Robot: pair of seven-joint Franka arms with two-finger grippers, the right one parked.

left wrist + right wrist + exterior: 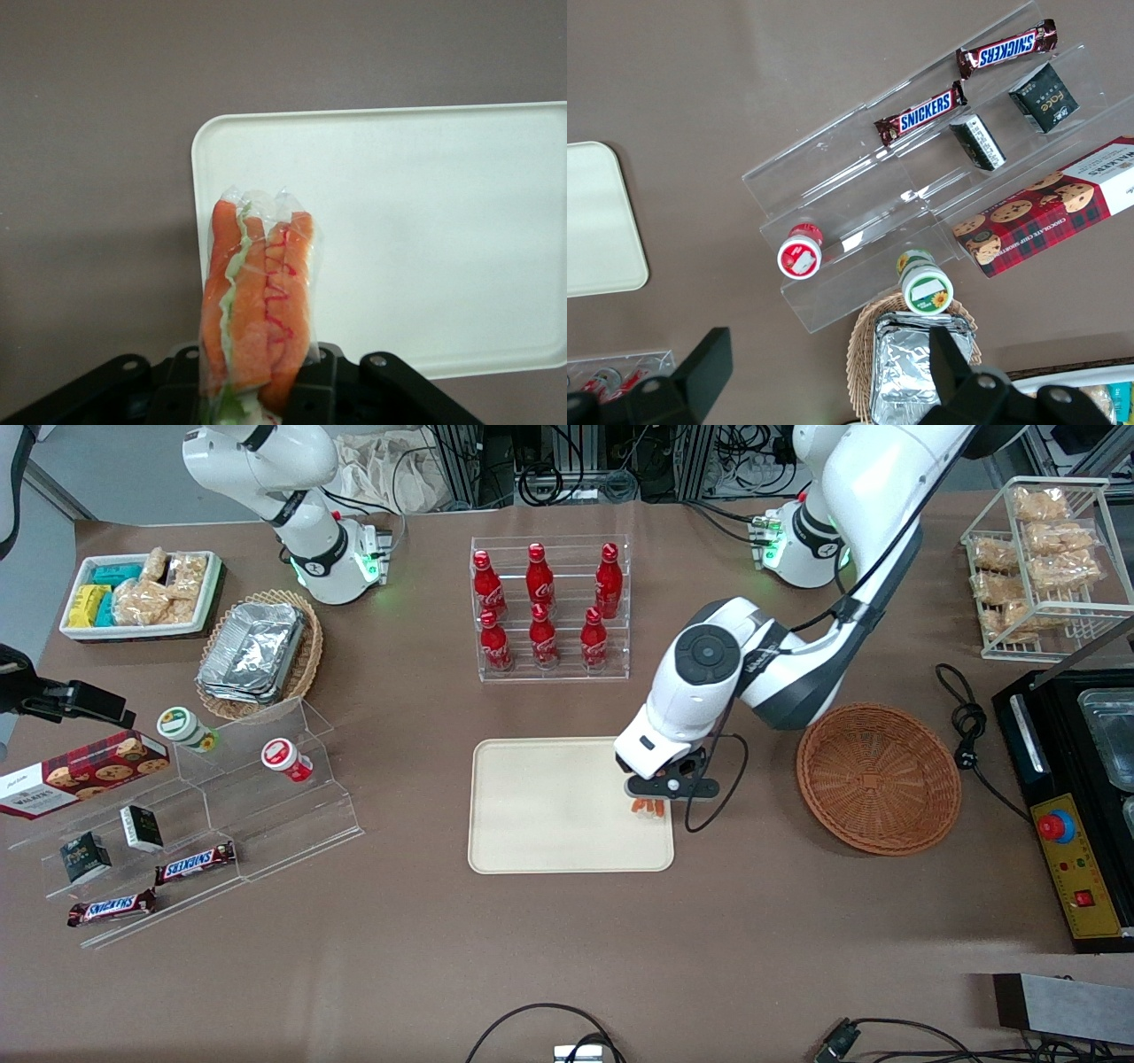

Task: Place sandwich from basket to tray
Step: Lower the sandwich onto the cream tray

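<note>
The sandwich, clear-wrapped with orange and green filling showing, hangs well above the cream tray, at the tray's edge nearest the basket. My gripper is shut on it from above. In the left wrist view the sandwich stands between the black fingers of the gripper, over the tray's side edge. The reddish-brown wicker basket lies beside the tray toward the working arm's end, with nothing in it.
A clear rack of red bottles stands farther from the front camera than the tray. A black appliance and a cable lie past the basket. Acrylic steps with snacks stand toward the parked arm's end.
</note>
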